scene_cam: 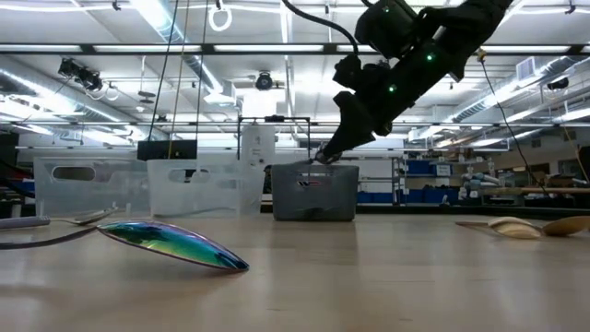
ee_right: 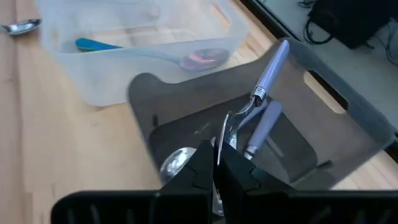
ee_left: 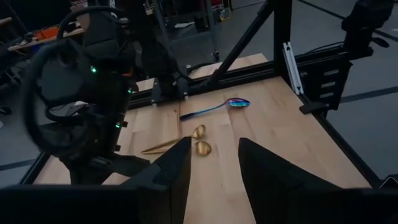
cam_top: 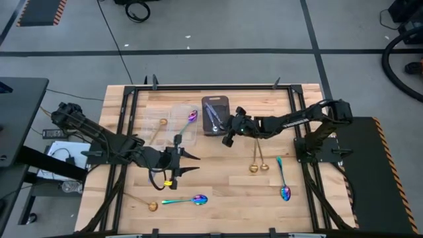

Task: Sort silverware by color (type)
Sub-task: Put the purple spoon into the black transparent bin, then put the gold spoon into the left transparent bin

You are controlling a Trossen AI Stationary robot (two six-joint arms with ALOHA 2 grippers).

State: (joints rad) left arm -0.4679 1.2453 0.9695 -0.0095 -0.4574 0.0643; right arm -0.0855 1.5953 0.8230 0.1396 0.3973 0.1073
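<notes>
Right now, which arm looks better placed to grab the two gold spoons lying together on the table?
Probably the right: its gripper, shut over the gray tray, is closer to the gold spoons than the open left gripper.

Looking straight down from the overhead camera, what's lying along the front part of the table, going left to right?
Gold spoon → rainbow spoon → pair of gold spoons → second rainbow spoon.

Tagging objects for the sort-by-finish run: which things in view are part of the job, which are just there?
Job:
- gold spoons
- rainbow spoons
- silver spoons in the gray tray
- right gripper, shut over that tray
- clear containers

Bystanders:
- left gripper, open, idle
</notes>
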